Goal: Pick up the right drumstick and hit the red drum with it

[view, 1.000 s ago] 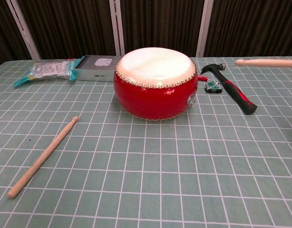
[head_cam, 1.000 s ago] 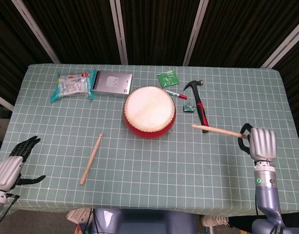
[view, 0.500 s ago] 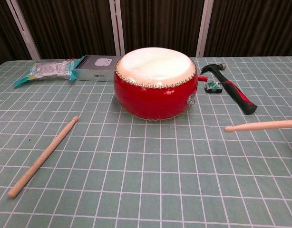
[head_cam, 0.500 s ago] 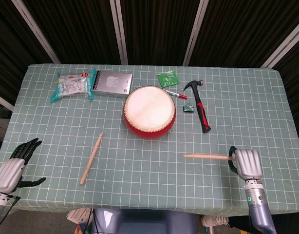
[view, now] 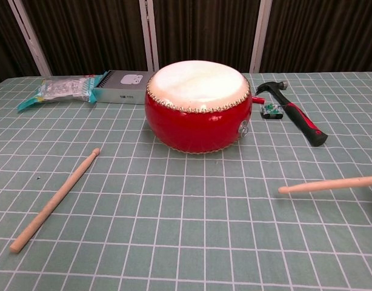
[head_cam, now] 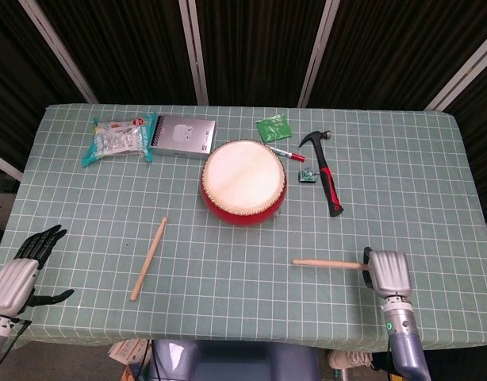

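Note:
The red drum [head_cam: 243,182] [view: 198,114] with a pale skin stands upright mid-table. My right hand [head_cam: 387,271] hangs over the front right of the table and grips the right drumstick [head_cam: 327,263] [view: 329,184] by its butt. The stick lies nearly level, tip pointing left, well in front of the drum and apart from it. The other drumstick [head_cam: 149,258] [view: 54,200] lies flat on the cloth at front left. My left hand [head_cam: 21,270] hovers off the front left corner, fingers spread, holding nothing. The chest view shows neither hand.
A black and red hammer [head_cam: 325,171] lies right of the drum, with a small green part [head_cam: 308,175] and a red pen [head_cam: 285,152] beside it. A grey box [head_cam: 183,137], a snack packet [head_cam: 118,136] and a green sachet [head_cam: 274,127] lie behind.
My right hand has drawn back toward the front edge and lowered, carrying the drumstick away from the drum. The left hand has barely moved.

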